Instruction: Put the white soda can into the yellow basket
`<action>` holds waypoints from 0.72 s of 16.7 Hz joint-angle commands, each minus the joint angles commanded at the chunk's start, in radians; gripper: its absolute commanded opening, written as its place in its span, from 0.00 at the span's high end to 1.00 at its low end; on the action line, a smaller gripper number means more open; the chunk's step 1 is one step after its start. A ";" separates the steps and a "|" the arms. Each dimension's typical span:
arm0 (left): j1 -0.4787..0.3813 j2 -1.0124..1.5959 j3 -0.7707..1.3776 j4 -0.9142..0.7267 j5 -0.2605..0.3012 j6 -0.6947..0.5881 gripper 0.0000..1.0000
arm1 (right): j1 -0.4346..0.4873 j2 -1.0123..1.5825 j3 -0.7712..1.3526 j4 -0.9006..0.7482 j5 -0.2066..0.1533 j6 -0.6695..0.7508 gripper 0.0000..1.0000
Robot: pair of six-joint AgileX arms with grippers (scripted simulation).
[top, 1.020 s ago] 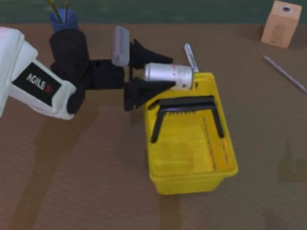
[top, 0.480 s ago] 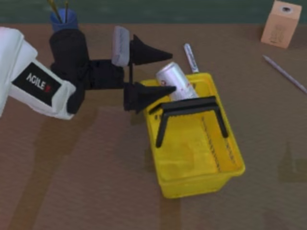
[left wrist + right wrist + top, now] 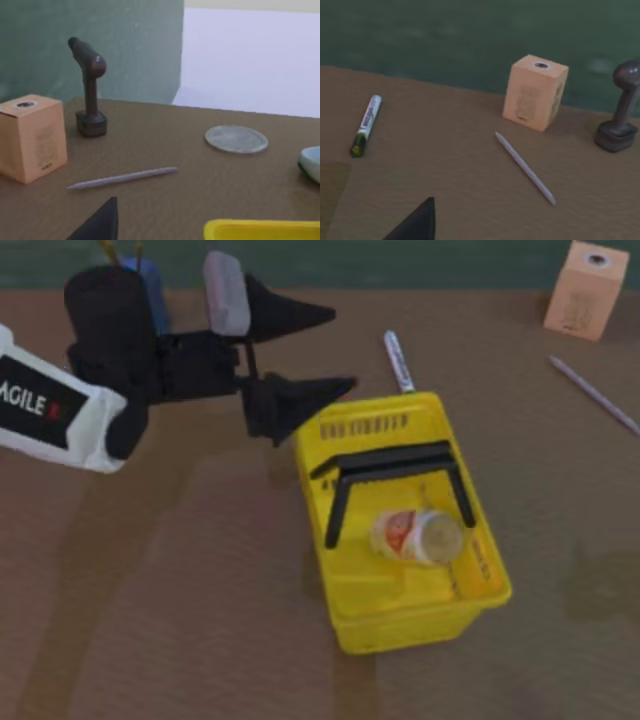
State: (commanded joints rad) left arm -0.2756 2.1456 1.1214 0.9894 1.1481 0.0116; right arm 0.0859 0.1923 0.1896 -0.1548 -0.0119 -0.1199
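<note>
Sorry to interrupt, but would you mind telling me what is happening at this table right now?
The white soda can lies on its side inside the yellow basket, under the basket's black handle. The left hand is open and empty, up by the basket's far left corner, touching neither. The right arm does not appear in the top view. A marker, a thin stick and a tan box sit untouched on the table.
</note>
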 joint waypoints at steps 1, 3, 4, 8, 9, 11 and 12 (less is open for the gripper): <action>0.011 -0.063 -0.031 -0.032 -0.037 -0.008 0.00 | 0.023 0.064 0.062 -0.046 -0.001 -0.034 0.00; 0.036 -0.211 -0.108 -0.110 -0.124 -0.025 0.00 | 0.073 0.217 0.209 -0.150 -0.001 -0.111 0.00; 0.050 -0.294 -0.153 -0.154 -0.172 -0.033 0.00 | 0.099 0.303 0.291 -0.207 0.000 -0.153 0.00; 0.114 -0.680 -0.369 -0.362 -0.390 -0.062 0.00 | 0.213 0.700 0.666 -0.463 0.006 -0.337 0.00; 0.130 -0.788 -0.428 -0.418 -0.448 -0.068 0.00 | 0.242 0.805 0.764 -0.529 0.008 -0.384 0.00; 0.161 -1.015 -0.550 -0.529 -0.564 -0.075 0.00 | 0.301 1.018 0.962 -0.661 0.012 -0.478 0.00; 0.176 -1.130 -0.611 -0.583 -0.621 -0.076 0.00 | 0.330 1.124 1.060 -0.726 0.014 -0.524 0.00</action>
State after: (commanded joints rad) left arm -0.0996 1.0159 0.5103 0.4067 0.5275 -0.0640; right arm 0.4156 1.3166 1.2493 -0.8804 0.0018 -0.6443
